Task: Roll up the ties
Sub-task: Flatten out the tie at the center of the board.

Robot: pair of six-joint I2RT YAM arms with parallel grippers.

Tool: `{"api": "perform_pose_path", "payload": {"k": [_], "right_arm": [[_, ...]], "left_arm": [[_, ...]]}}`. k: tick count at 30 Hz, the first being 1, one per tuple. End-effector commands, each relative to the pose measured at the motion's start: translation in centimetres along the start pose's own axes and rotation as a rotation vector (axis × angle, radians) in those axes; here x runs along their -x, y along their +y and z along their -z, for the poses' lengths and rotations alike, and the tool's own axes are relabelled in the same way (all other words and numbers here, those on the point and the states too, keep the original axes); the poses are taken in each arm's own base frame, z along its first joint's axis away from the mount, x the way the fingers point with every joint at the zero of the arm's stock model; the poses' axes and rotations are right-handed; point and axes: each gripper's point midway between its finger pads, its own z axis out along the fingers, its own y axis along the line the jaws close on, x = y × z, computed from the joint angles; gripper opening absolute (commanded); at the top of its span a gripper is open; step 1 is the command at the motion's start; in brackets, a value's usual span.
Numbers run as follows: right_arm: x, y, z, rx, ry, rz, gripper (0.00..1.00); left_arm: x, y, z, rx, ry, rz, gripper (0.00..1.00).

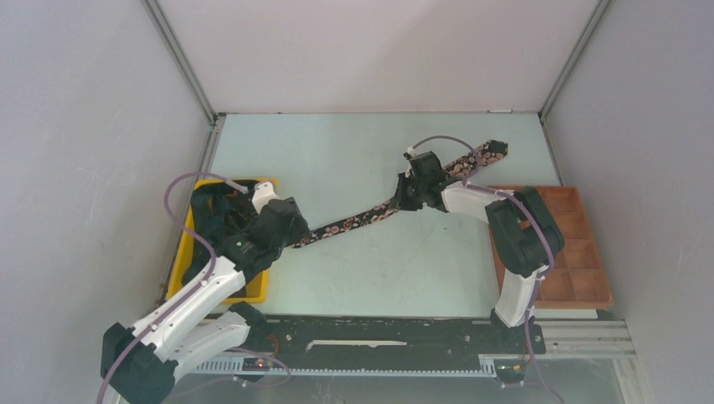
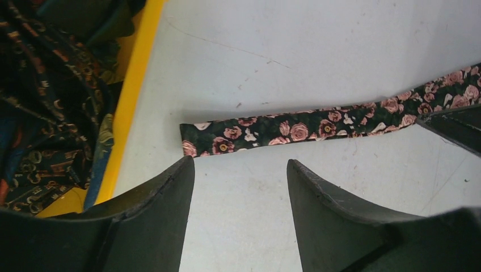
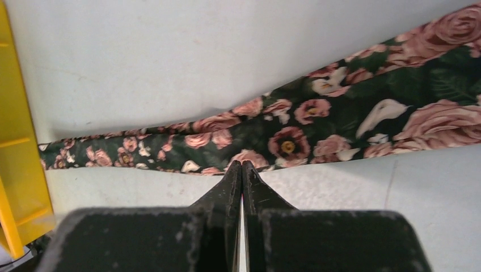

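One long flowery tie (image 1: 358, 221) lies flat and slanted on the table (image 1: 337, 151). Its thin end is near the yellow bin (image 1: 179, 257). The left gripper (image 2: 241, 165) hangs partly open just by that thin end and holds nothing. The right gripper (image 3: 242, 165) is closed tight at the tie's edge farther along. It may be pinching the cloth, but I cannot tell.

A tie (image 1: 362, 217) is lying diagonally across the table (image 1: 337, 151). Its narrow end is just beside the bin (image 1: 178, 252) at the left, which is holding heaped ties (image 2: 39, 102), and its wide end is near the compartment tray (image 1: 589, 252) at the right. The left gripper (image 2: 241, 167) is hovering before the narrow end, and the right gripper (image 3: 242, 165) is touching the tie's near edge.
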Motion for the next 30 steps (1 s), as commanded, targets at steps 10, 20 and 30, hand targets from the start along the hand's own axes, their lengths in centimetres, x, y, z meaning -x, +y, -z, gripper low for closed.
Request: {"api": "perform_pose_path", "payload": {"k": [10,20,30], "right_arm": [[1.0,-5.4,-1.8,-0.078,0.015,-0.106,0.0],[1.1,-4.6,-1.7,-0.034,0.019,-0.087,0.0],[1.1,-1.9,-1.2,0.053,0.023,-0.024,0.0]], "left_arm": [[-0.1,2.1,-0.1,0.04,-0.067,0.105,0.66],[-1.4,2.5,-1.0,0.025,-0.082,0.247,0.62],[-2.5,4.8,-3.0,0.097,-0.078,0.386,0.59]]}}
